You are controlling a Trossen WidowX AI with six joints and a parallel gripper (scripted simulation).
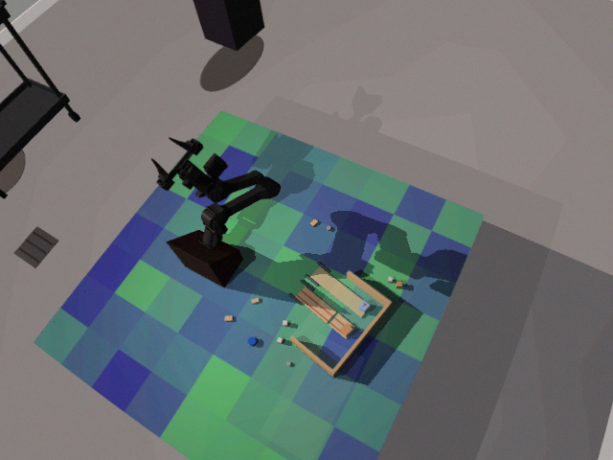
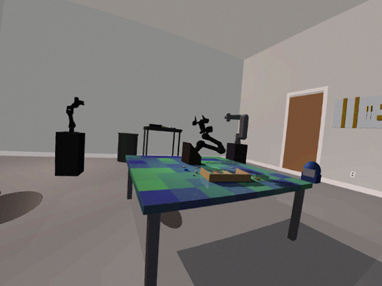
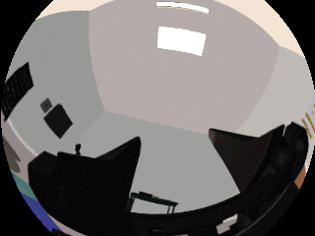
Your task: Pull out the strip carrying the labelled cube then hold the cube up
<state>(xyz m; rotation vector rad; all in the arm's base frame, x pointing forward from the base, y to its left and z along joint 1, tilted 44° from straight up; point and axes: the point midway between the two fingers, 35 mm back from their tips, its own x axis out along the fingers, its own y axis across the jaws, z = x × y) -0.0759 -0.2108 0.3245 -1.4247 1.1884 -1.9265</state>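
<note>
My gripper [image 1: 161, 149] [image 2: 198, 116] [image 3: 175, 137] is open and empty, raised high behind the arm's base, far from the strips. A plain pale yellow strip [image 1: 339, 287] lies partly inside the wooden frame and looks in one piece. A pale bluish cube [image 1: 363, 306] with some marking sits at its far end. Beside it lies a red-striped strip [image 1: 311, 301], crossed by a dark line that looks like a break. A plain tan block [image 1: 348, 329] sits on its far end. Dark upright pieces stand at both strips' near ends. The cube's label is too small to read.
A three-sided wooden frame [image 1: 363, 337] [image 2: 229, 178] stands around the strips' far ends, its open side toward the arm's base [image 1: 205, 252]. A blue disc [image 1: 252, 340], a tan block [image 1: 228, 318], an orange block [image 1: 399, 284] and several other small pieces lie scattered outside it.
</note>
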